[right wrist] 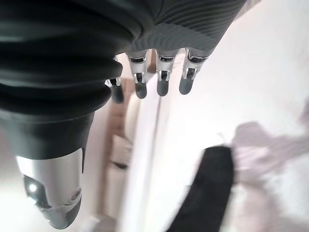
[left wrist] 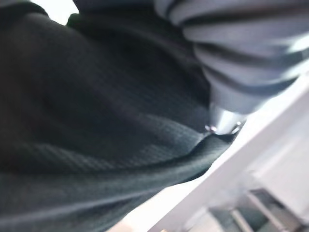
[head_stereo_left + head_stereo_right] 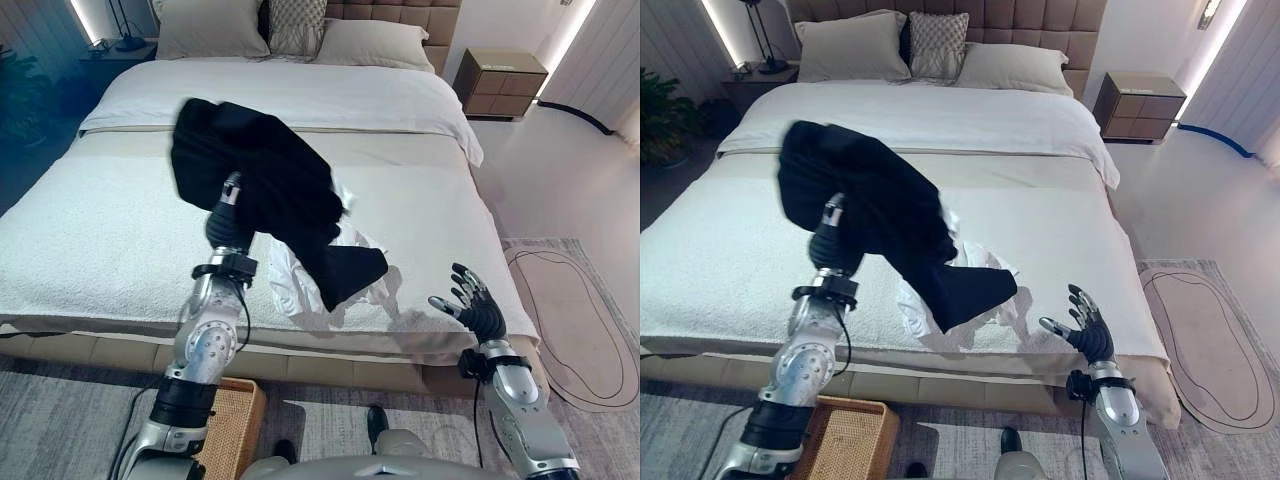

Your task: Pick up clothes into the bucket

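While the left hand (image 3: pixel 229 200) is raised above the bed (image 3: pixel 120 230) in the left eye view, a black garment (image 3: pixel 270 185) drapes over it and hangs down to the right, its lower end in the air above a white garment (image 3: pixel 300 285) crumpled on the bedcover; the fingers are buried in the cloth, so I cannot tell whether they are curled or straight. The right hand (image 3: pixel 472 302) hovers near the bed's front right corner, well apart from both garments, its fingers spread and holding nothing. A woven basket (image 3: pixel 232 420) stands on the floor beside the left arm, below the bed's edge. In the right eye view the same layout shows, with the black garment covering the left hand from above and the basket at the bottom edge. In the left wrist view, dark ribbed cloth lies right against the hand, hiding the fingers. In the right wrist view, the fingers (image 1: pixel 163 83) point out straight over the bed, with the black garment's end hanging well beyond them.
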Robot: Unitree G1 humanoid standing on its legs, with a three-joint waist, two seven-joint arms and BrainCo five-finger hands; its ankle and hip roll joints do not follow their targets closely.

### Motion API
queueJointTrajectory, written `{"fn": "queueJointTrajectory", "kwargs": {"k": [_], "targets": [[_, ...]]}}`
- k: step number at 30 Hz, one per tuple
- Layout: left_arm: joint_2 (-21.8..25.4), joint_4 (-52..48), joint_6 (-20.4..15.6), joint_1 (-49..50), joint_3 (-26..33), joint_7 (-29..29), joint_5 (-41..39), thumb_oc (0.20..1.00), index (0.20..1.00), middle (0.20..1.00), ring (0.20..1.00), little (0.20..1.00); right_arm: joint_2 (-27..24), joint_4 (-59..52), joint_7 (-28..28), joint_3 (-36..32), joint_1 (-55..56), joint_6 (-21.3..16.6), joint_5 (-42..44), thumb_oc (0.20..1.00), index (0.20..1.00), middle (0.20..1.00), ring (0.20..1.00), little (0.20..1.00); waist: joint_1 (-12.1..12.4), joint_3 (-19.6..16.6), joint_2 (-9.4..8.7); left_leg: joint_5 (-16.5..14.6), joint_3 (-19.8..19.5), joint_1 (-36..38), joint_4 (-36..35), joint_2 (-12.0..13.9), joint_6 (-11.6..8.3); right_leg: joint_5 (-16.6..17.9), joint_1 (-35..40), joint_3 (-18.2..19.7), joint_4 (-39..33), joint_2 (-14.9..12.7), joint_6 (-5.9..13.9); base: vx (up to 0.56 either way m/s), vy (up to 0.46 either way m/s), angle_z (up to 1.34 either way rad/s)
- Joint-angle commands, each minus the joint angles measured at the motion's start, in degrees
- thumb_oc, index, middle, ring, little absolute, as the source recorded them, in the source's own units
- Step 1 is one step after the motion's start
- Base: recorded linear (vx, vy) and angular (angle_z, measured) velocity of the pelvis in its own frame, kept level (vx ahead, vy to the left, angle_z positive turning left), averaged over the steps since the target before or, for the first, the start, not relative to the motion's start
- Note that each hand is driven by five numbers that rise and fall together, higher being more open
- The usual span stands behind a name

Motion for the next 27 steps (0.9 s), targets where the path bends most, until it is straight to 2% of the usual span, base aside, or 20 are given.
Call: {"fn": "queueJointTrajectory", "kwargs": {"k": [1,7,11,12,15,18,21,27], "targets": [[4.95,-8.76,-7.05,-2.32,5.39,-1.07,3.34,0.200,0.200,0.200,0.200,0.200,-2.80,4.19,-0.11,1.28,-2.41,-1.22,-10.32,1.000,1.000,1.000,1.000,1.000,0.88,-0.49,-0.49,-4.85,-2.66,-5.05,7.61,-0.80,-0.42,-7.02,0.39,-3.65,7.80,-1.26,1.51,0.00,0.000,0.00],[11.73,-12.73,-11.17,2.40,13.82,-1.79,3.54,0.200,0.200,0.200,0.200,0.200,-3.18,27.12,-1.03,7.28,-6.77,1.03,-18.36,1.000,1.000,1.000,1.000,1.000,3.68,1.17,-0.93,-4.71,-4.31,-6.19,8.36,-1.20,-0.73,-6.83,0.44,-4.73,7.67,-1.59,1.50,-0.03,0.000,0.11],[13.72,-13.21,-13.14,6.47,20.09,-1.85,6.14,0.200,0.200,0.200,0.200,0.200,-1.45,46.90,-0.94,9.69,-10.13,2.68,-18.99,1.000,1.000,1.000,1.000,1.000,6.28,3.27,-1.35,-4.47,-6.19,-7.79,9.29,-1.79,-0.93,-6.87,-0.03,-6.21,8.36,-2.03,1.35,-0.06,-0.001,0.18],[13.74,-13.24,-13.14,6.51,20.17,-1.85,6.15,0.200,0.200,0.200,0.200,0.200,-1.39,47.15,-0.99,9.79,-10.32,2.55,-19.00,1.000,1.000,1.000,1.000,1.000,6.15,3.29,-1.38,-4.50,-6.26,-7.84,9.35,-1.81,-0.93,-6.91,-0.03,-6.27,8.40,-2.05,1.35,-0.07,-0.008,0.39],[13.64,-12.52,-13.83,9.33,23.26,-1.74,7.76,0.200,0.200,0.200,0.200,0.200,-1.33,55.23,-0.52,10.52,-11.01,3.68,-21.35,1.000,1.000,1.000,1.000,1.000,8.07,4.58,-1.59,-4.15,-7.91,-9.05,9.77,-2.36,-1.05,-6.93,-0.36,-7.69,8.93,-2.63,1.13,-0.04,-0.007,0.31],[13.26,-12.29,-13.69,10.81,24.06,-2.08,8.29,0.200,0.200,0.200,0.200,0.200,-1.33,57.18,-0.64,10.17,-11.27,3.67,-21.54,1.000,1.000,1.000,1.000,1.000,8.70,5.18,-1.62,-3.95,-9.15,-9.71,9.97,-2.83,-1.13,-7.04,-0.40,-8.85,9.29,-3.08,1.02,-0.03,-0.001,0.31],[13.05,-10.25,-12.51,15.84,24.81,-2.98,11.04,0.200,0.200,0.200,0.200,0.200,-1.49,58.23,-0.67,8.91,-11.71,3.62,-20.55,1.000,1.000,1.000,1.000,1.000,10.56,6.81,-1.59,-3.51,-11.08,-11.29,11.04,-3.55,-1.00,-6.88,-0.92,-10.68,10.08,-3.95,0.96,-0.04,0.015,0.32],[13.53,-6.13,-10.63,19.52,25.02,-3.63,13.15,0.200,0.200,0.200,0.200,0.200,-1.59,56.22,-0.66,9.47,-12.92,3.07,-19.96,1.000,1.000,1.000,1.000,1.000,12.15,7.85,-1.56,-3.23,-12.06,-12.15,11.44,-3.78,-0.89,-6.77,-1.35,-11.75,10.73,-4.42,1.02,-0.03,0.008,0.16]]}}
